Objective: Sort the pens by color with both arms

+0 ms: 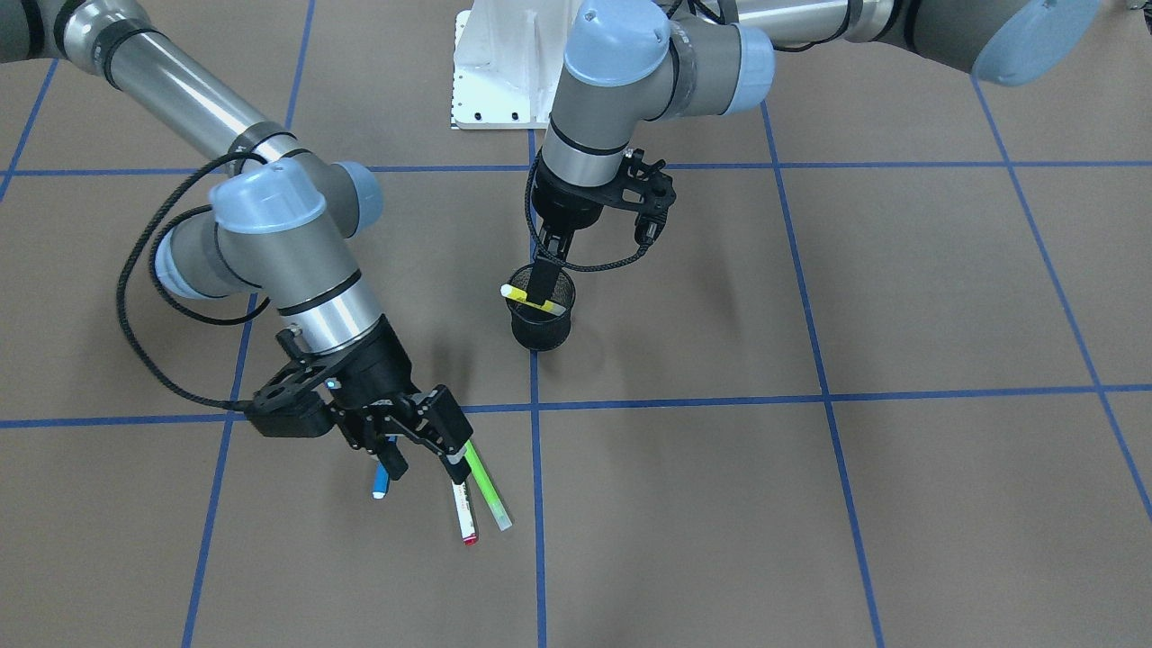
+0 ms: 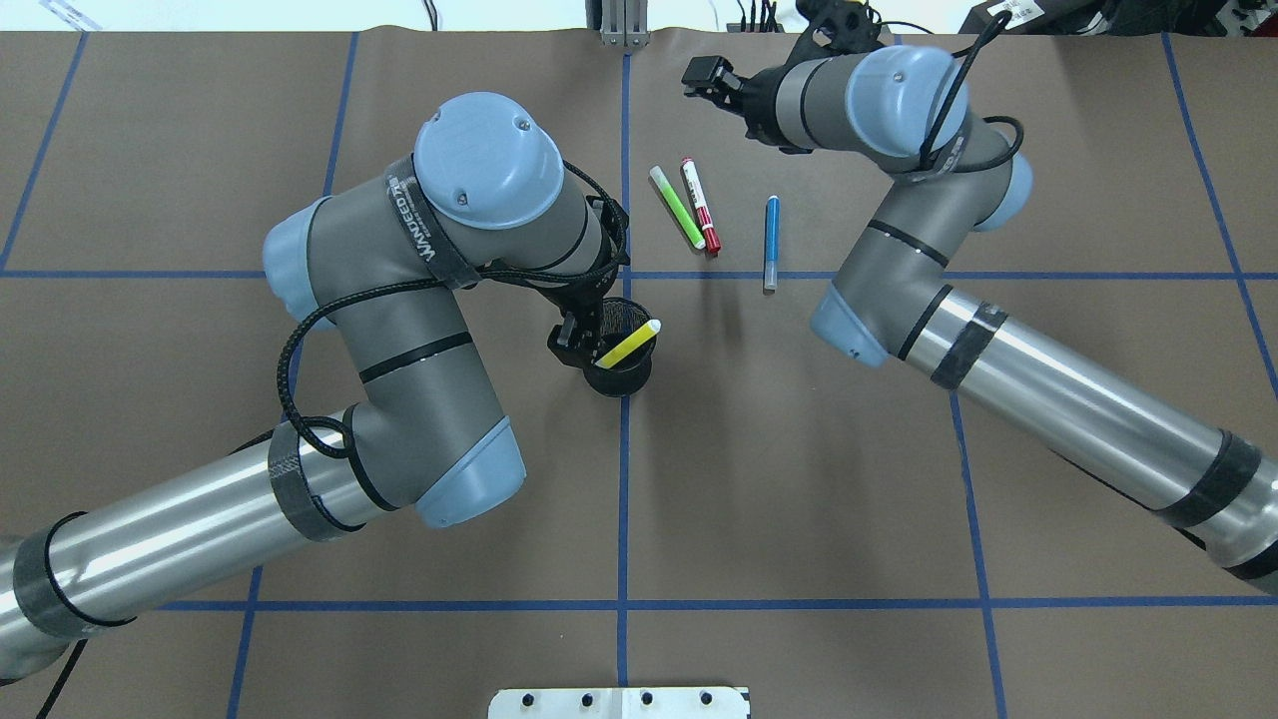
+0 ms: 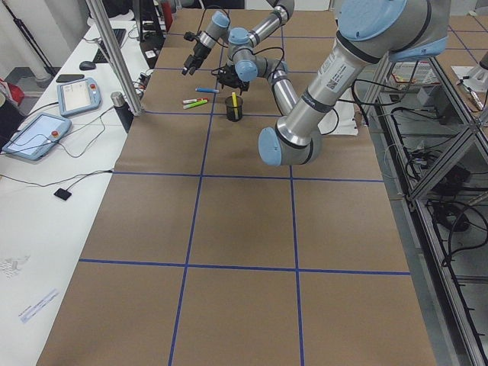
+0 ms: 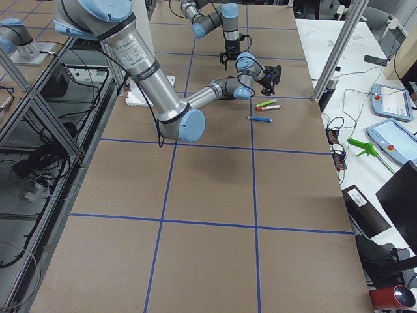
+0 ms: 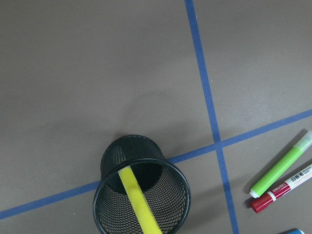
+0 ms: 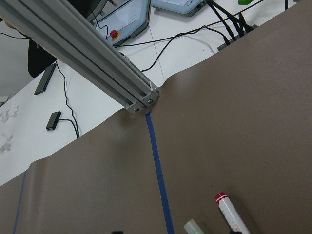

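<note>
Left gripper (image 1: 538, 292) hangs over the black mesh cup (image 1: 540, 335), fingers wide open above the yellow pen (image 2: 629, 344) — pen tilted across the cup mouth, long axis diagonal, pale tip aimed away from the robot and to its right, other end at the gripper. Left wrist view shows the pen running over the cup mouth, its end near the rim; the fingers themselves are out of that shot.

Right gripper (image 1: 425, 461) has jaws wide apart with nothing in them, above the table (image 2: 799, 449) by the three loose pens. Overhead shows those in full, lying flat past the cup. Lime green pen (image 2: 677, 207) and red-capped white marker (image 2: 701, 205) lie side by side, both slanted, far ends leaning to the robot's left, near ends just beside each other. Blue pen (image 2: 771, 243) sits apart on their right, long axis almost straight away from the robot. Front view hides most of the blue pen and the marker's cap behind the right gripper. Right wrist view catches only the far tips of green and marker, plus an aluminium post (image 6: 87, 53) — side views too small for jaw detail
</note>
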